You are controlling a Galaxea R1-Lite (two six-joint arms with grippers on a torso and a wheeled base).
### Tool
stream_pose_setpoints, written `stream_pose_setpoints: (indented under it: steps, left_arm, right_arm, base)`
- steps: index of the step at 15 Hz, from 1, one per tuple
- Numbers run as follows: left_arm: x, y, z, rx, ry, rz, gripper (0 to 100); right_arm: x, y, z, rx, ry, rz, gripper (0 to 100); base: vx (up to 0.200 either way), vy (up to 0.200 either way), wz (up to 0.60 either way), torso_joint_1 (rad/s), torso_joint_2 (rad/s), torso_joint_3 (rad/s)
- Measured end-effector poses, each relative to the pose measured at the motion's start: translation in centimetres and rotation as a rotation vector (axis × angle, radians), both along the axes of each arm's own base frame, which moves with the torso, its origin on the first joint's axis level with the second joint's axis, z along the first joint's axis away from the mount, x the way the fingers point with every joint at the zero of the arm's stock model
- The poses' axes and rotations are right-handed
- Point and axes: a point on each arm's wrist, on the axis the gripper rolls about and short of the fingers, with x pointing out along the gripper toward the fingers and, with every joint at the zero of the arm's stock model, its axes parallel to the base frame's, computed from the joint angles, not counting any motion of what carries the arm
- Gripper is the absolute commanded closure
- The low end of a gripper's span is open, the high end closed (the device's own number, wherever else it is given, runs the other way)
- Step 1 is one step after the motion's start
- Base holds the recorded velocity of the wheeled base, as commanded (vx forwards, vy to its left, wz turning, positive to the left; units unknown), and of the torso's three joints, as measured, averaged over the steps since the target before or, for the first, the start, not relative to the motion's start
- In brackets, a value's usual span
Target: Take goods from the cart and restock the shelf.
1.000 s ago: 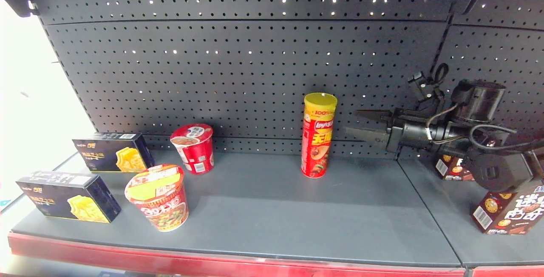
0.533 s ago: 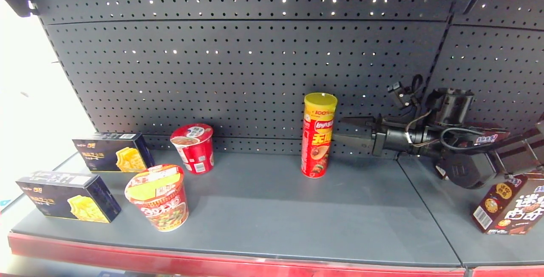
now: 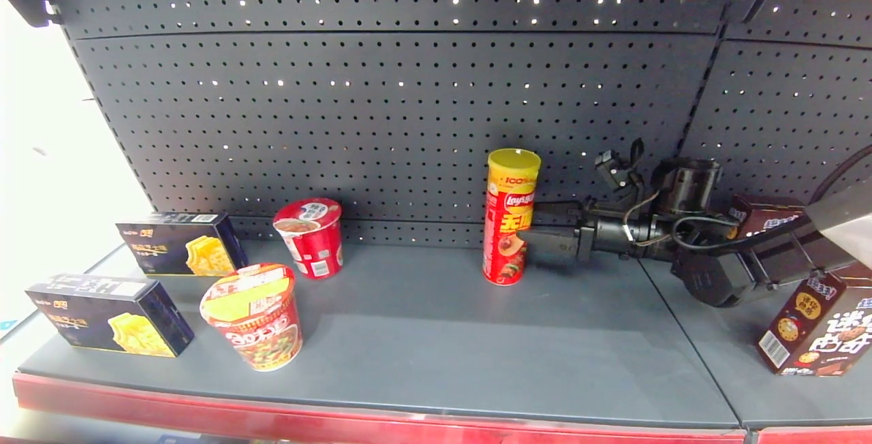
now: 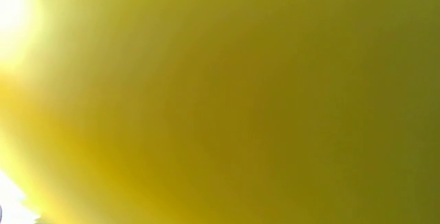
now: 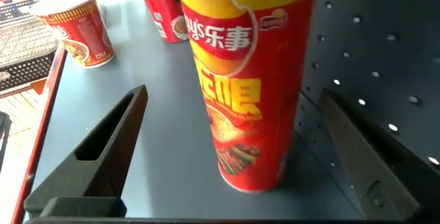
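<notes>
The grey metal shelf (image 3: 443,349) has goods on it. Nearest the front, far to the left of the tall red chip can with a yellow lid (image 3: 511,219), are a dark blue box with a yellow picture (image 3: 109,314) and a big red paper noodle cup (image 3: 253,318). Also nearer than the can, but well off to its right, stands a brown cookie box (image 3: 817,331). A bit farther back, left of the can, are a smaller red noodle cup (image 3: 310,236) and a second dark blue box (image 3: 180,243).

The can stands upright on the shelf. The black back wall full of little holes (image 3: 381,124) is just behind it. The right tool (image 3: 543,226) is at the can's right side, low and level. It is wide open and has hold of nothing. Its two black fingers (image 5: 103,152) sit one on each side of the can, with a gap on both sides.

It is not clear if the tool means to grab the can or to leave it there. Either way, the can is tall and thin, so a small bump would likely tip it. The tool should travel straight, keep both gaps even, and mind the far finger, which is close to the back wall. If it grabs, it should squeeze slowly around the can's middle.
</notes>
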Motion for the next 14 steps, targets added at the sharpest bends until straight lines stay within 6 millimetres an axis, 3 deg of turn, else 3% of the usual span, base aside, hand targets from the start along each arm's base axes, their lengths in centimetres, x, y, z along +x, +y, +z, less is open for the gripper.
stream_pose_setpoints:
  steps: [14]
  left_arm:
    - [-0.2, 0.1, 0.0, 0.011, 0.041, 0.005, 100]
  right_arm:
    - [3.3, 2.8, -3.8, -0.011, 0.037, 0.041, 0]
  base:
    - [0.000, 0.000, 0.00, 0.000, 0.00, 0.000]
